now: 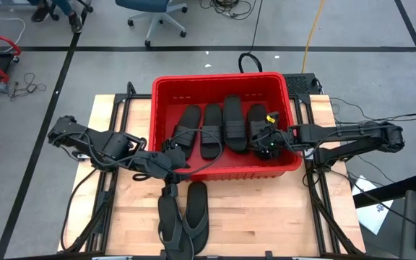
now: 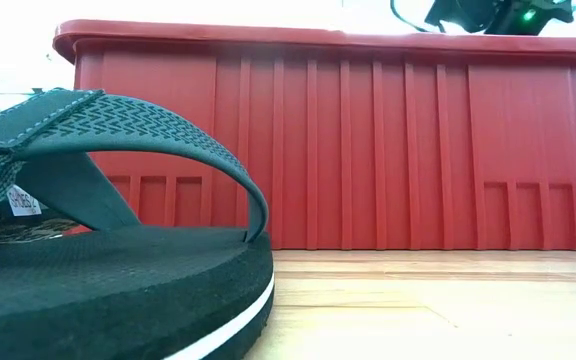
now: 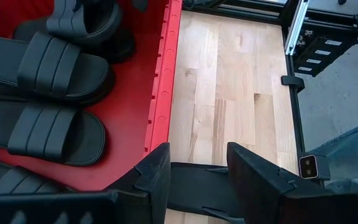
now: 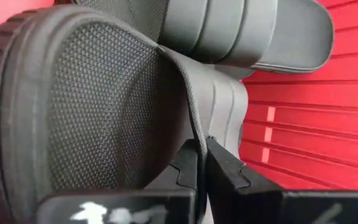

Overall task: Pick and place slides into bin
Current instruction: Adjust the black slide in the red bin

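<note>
Jaws: right gripper (image 4: 201, 163) pinches a slide (image 4: 92, 106) strap inside the bin (image 1: 166, 88); left gripper (image 3: 197, 177) open.
Next: thong slide (image 3: 197, 186) directly under left jaws on table (image 3: 229, 81).

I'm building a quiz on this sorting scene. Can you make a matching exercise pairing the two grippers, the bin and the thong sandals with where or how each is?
1. left gripper
2. right gripper
3. bin
4. thong sandals

A. pinching a sandal's edge inside the basket
B. on the wooden table in front of the basket
C. open over a sandal on the table
D. holding four sandals

Pairs: 1-C, 2-A, 3-D, 4-B
</note>
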Robot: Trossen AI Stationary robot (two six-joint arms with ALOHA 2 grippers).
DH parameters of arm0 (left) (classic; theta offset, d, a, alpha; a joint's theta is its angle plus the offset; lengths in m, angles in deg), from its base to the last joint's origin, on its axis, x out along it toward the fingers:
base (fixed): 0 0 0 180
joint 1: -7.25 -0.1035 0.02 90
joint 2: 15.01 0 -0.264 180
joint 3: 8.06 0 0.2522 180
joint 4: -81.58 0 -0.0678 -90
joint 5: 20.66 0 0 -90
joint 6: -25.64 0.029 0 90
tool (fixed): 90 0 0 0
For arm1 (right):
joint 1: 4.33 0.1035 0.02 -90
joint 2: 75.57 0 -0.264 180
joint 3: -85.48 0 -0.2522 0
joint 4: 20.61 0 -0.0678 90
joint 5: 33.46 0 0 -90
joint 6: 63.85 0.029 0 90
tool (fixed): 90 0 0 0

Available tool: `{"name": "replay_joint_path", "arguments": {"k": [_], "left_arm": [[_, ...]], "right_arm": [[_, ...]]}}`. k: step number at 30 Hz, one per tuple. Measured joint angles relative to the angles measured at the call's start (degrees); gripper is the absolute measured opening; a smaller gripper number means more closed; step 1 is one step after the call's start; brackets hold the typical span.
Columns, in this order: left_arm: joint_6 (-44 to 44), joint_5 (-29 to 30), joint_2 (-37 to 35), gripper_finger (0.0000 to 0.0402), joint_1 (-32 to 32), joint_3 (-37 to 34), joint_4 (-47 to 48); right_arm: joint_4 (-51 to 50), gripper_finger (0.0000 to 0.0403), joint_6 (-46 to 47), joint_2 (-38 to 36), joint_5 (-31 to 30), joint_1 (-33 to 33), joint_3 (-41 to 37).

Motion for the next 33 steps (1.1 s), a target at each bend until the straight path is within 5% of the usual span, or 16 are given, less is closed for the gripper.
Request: {"name": "replay_joint_path", "arguments": {"k": [7,21,33], "left_arm": [[0.0,-1.46,0.0,0.0154,-0.01,0.01,0.01],[0.2,-1.53,0.0,0.0154,-0.01,-0.01,0.02],[0.22,-1.53,0.0,0.0154,-0.01,0.0,0.03]], "right_arm": [[0.99,0.0031,-1.29,0.2,0.11,-0.12,0.0],[1.47,0.0175,0.39,-0.16,0.09,0.9,-0.09],[2.07,0.0186,2.06,-7.41,-0.07,3.07,-0.09]]}}
